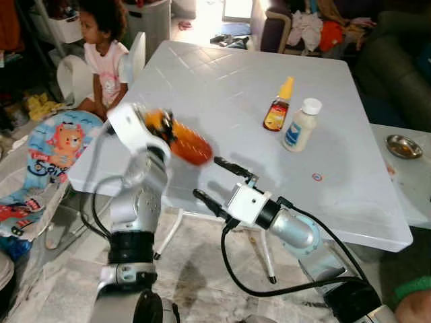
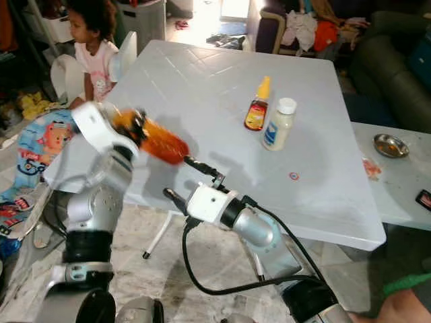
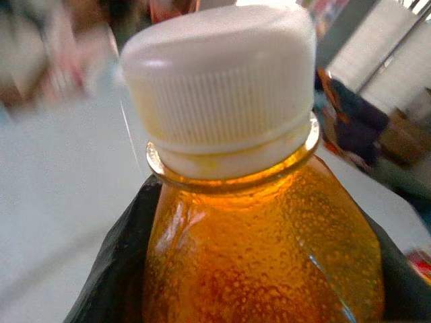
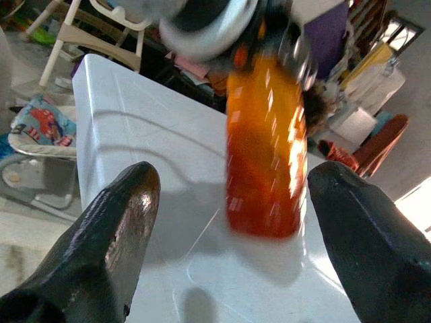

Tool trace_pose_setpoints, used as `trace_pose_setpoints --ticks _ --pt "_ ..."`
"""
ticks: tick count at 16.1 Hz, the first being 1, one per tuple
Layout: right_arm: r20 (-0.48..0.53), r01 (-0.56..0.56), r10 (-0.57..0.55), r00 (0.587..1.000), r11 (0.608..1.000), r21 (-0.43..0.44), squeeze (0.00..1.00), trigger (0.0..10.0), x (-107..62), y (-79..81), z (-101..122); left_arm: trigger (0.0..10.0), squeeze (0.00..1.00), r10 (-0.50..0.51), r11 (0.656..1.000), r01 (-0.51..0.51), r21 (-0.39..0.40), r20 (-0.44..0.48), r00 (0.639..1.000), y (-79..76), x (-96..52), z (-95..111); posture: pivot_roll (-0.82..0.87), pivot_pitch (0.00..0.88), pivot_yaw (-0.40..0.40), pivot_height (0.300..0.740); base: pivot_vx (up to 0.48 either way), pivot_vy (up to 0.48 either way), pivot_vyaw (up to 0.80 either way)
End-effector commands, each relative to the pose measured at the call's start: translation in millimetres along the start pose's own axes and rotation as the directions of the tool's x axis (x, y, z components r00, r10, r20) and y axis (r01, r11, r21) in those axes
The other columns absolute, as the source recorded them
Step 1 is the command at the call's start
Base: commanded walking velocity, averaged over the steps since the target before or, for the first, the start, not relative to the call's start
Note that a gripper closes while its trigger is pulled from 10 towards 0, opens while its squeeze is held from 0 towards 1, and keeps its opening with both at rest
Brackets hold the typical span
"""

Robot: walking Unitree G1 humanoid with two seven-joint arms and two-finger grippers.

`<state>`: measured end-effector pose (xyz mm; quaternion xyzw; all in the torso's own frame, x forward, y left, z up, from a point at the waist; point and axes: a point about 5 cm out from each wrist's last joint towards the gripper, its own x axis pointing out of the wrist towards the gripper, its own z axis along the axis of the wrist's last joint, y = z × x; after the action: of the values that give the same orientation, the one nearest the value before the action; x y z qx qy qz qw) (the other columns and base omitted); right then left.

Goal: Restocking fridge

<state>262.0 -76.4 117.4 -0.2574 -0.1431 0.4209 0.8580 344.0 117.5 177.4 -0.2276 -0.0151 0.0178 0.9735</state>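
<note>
The left gripper (image 1: 161, 128) is clenched around an orange bottle (image 1: 185, 142) of amber liquid, holding it tilted in the air above the near left part of the white table (image 1: 222, 87). In the left wrist view the black fingers (image 3: 118, 262) press both flanks of the bottle below its white ribbed cap (image 3: 219, 74). The bottle and the wrist are blurred in the head views.

The right gripper (image 1: 215, 182) hangs just off the table's near edge, fingers spread wide with nothing between them. In its wrist view the two black fingertips (image 4: 118, 229) frame the orange bottle, apart from it.

Farther back on the table stand a small brown sauce bottle (image 1: 277, 108) with a yellow nozzle and, just beside it, a white bottle (image 1: 300, 126) with a blue label. A small round sticker (image 1: 316, 177) lies nearer the front right. The rest of the top is bare white, scored with faint diagonal lines.

A second pale table (image 1: 411, 168) adjoins on the right, carrying a small metal dish (image 1: 404, 145).

A child (image 1: 101, 54) sits at the left rear corner, beside a white chair (image 1: 135, 57); a patterned baby seat (image 1: 50, 155) stands on the floor at the left. A dark sofa (image 1: 397, 60) heaped with clothes (image 1: 323, 30) lines the back right. The floor below the near edge is pale and open around the table legs (image 1: 266, 252).
</note>
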Motion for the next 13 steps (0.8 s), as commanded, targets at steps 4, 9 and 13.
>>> trace_pose_setpoints --ticks 4,9,13 --pt "-0.030 0.011 -0.010 1.000 0.999 0.040 0.00 10.0 -4.6 -1.4 0 10.0 0.00 -0.285 0.901 0.154 0.407 0.285 0.915 -62.0 -9.5 40 0.02 0.000 -0.029 0.740 0.000 0.000 0.00" --pt "-0.112 0.019 -0.018 0.994 1.000 0.012 0.00 10.0 -12.5 -1.3 -14 10.0 0.00 -0.482 0.673 0.222 0.706 0.191 0.855 -67.9 -22.9 6 0.02 0.000 -0.025 0.740 0.000 0.000 0.00" --pt "-0.144 0.004 -0.004 0.990 1.000 0.000 0.00 10.0 -11.1 -0.1 -16 10.0 0.00 -0.589 0.493 0.444 0.748 -0.088 0.803 -76.7 -33.5 -40 0.02 0.000 -0.025 0.740 0.000 0.000 0.00"
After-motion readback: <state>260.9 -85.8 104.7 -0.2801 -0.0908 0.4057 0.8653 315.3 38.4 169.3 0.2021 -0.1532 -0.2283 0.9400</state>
